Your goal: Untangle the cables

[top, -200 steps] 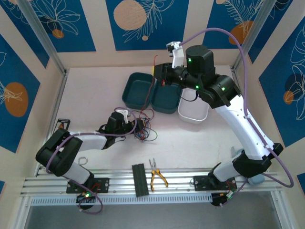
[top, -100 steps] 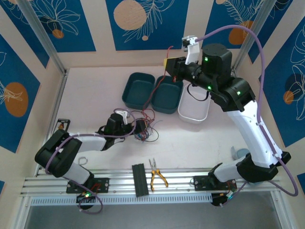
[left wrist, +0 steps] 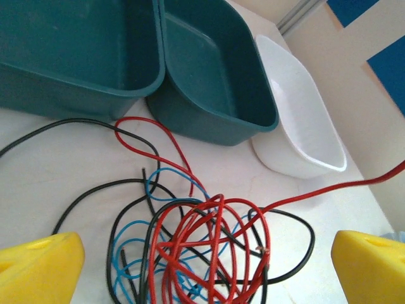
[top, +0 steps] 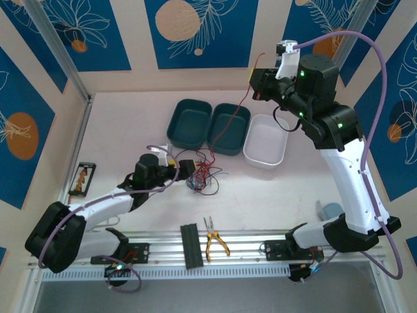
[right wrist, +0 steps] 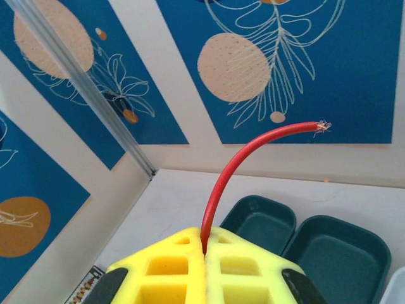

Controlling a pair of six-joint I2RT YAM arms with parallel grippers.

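The right gripper (right wrist: 205, 253) has its jaws clenched on the red cable (right wrist: 253, 142), raised high above the teal bins (top: 190, 101). The left gripper (left wrist: 205, 263) has its jaws released wide and grasps nothing (the tangle (top: 201, 175) lies loose on the bench (top: 130, 124)). I think pulling from here may lift the whole knot, or tighten it.

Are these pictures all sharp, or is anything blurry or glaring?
Top view: even, soft light on the table, no glare, though the tangled cables are too thin to tell apart. Left wrist view: the strands are sharp, while the yellow fingertips in the corners look soft. Right wrist view: the red cable is crisp to its frayed tip.
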